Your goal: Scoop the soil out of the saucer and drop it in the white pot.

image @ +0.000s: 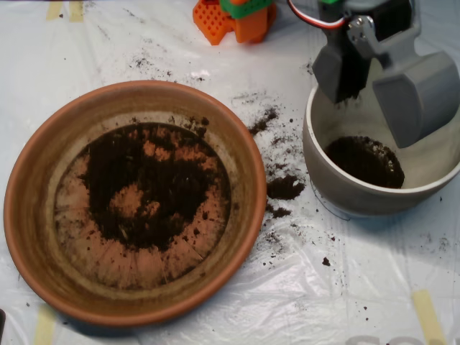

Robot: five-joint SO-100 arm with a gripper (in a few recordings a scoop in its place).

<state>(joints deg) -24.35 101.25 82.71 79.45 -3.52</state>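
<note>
**Hovering over the white pot with the scoop's halves parted**

Hanging above the white pot [338, 188] at the upper right of the overhead view, the grey clamshell scoop [379, 85] has its two shells spread apart, one darker half toward the left and one lighter, larger half toward the right, with a gap between them over the pot's mouth. Some crumbs of soil are visible at the darker shell's lower edge. The arm's dark body and a red-and-white wire rise behind the scoop toward the top edge.

Inside the pot lies a dark mound of soil, resting on the pot's floor, partly under the lighter shell.

The saucer [29, 215] fills the left half of the view, well apart from the scoop and just beside the pot. Most of the soil [154, 180] lies there as a thin dark patch across the middle of the dish, with bare terracotta showing through in spots near the centre and along the lower part of the floor.

Spilled crumbs [285, 187] are scattered on the white plastic sheet [345, 287] between saucer and pot, including one small clump touching neither vessel, and finer specks trail toward the upper left. An orange and green plastic part [233, 18] sits at the top edge. Strips of yellowish tape [429, 316] show at the corners of the sheet.
</note>
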